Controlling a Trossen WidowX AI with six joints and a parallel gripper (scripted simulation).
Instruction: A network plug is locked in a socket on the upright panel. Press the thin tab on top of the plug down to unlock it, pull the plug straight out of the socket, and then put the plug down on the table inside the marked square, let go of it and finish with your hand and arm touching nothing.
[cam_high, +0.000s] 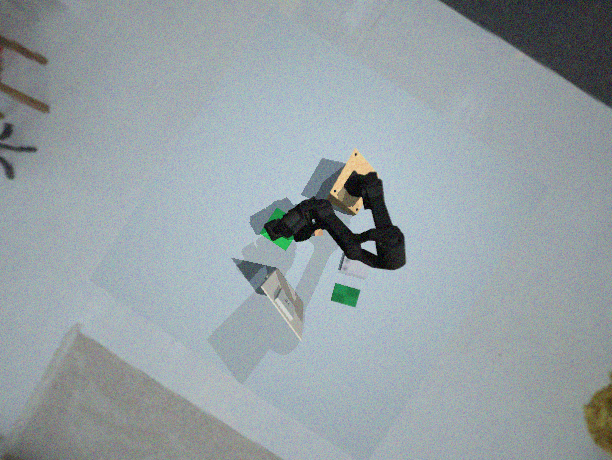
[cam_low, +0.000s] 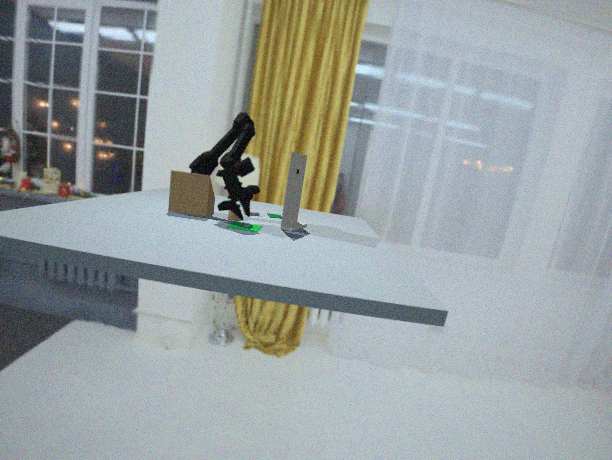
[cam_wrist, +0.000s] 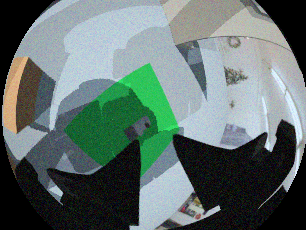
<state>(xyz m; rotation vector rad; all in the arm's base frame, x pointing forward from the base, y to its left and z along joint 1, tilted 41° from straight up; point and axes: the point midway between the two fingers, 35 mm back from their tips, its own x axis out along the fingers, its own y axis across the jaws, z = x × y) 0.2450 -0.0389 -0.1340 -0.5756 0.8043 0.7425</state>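
The plug (cam_wrist: 137, 128), small and grey, lies within the bright green marked square (cam_wrist: 155, 90) (cam_high: 286, 244) (cam_low: 254, 228). My gripper (cam_wrist: 156, 141) (cam_low: 245, 217) is partly open, pointing down low over the square. In the wrist view the plug shows just beyond the left fingertip, not between the fingers; whether that tip touches it cannot be told. In the top view the gripper hides the plug. The upright panel (cam_high: 274, 281) (cam_low: 292, 200) stands beside the square. The plug's tab is too small to make out.
A wooden box (cam_high: 350, 175) (cam_low: 191, 194) stands under the arm's base. A small orange-brown block (cam_high: 318, 232) (cam_low: 233, 215) is near the square. A dark green rectangle (cam_high: 345, 295) (cam_low: 274, 216) and a pale flat item (cam_high: 354, 268) lie on the panel's other side.
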